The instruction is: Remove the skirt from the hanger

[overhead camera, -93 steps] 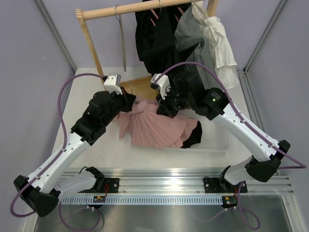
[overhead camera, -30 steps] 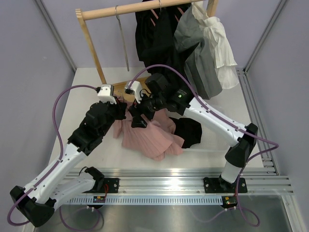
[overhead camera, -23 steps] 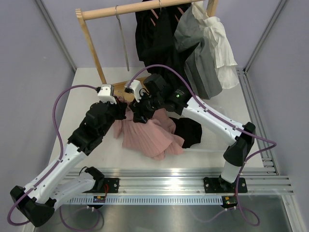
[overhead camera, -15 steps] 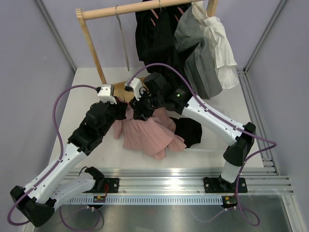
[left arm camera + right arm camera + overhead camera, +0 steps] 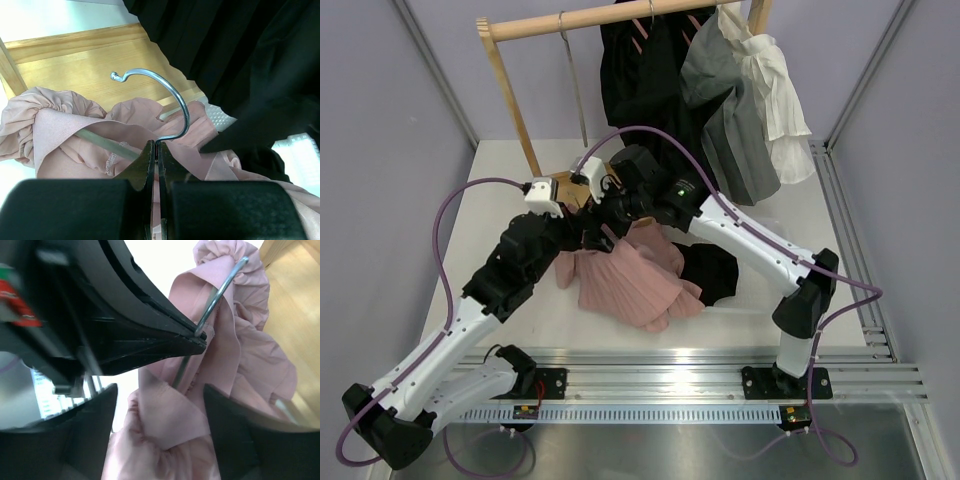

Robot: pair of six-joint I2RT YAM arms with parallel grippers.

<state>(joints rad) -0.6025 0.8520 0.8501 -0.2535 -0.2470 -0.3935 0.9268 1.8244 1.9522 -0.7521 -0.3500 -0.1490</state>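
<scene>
We see the pink pleated skirt [image 5: 625, 280] hanging crumpled above the white table [image 5: 550, 322] between the two arms, just in front of the rack's wooden base [image 5: 75, 60]. It is not off the hanger [image 5: 100, 140] yet: in the left wrist view the waistband is bunched over the hanger's bar, and the bar shows between the folds. The left gripper [image 5: 156, 150] is clamped tight on the neck of the metal hook [image 5: 186, 112]. The hook curls up and back over the wooden base and touches nothing else that we can make out. The right gripper [image 5: 160, 435] sits right next to the left one, over the waistband. Its fingers [image 5: 235, 430] are spread apart with nothing between them. Pink fabric [image 5: 240, 355] lies in the gap beyond them, but we can't tell if either tip touches it. The right wrist view shows the hook wire [image 5: 222, 290] coming out of the left gripper's pinched tips. A black cloth [image 5: 715, 272] lies in the white mesh basket against the skirt's right edge. Dark garments [image 5: 640, 80] hang from the wooden rail [image 5: 590, 18] behind, and their hems come down close to the right arm.
</scene>
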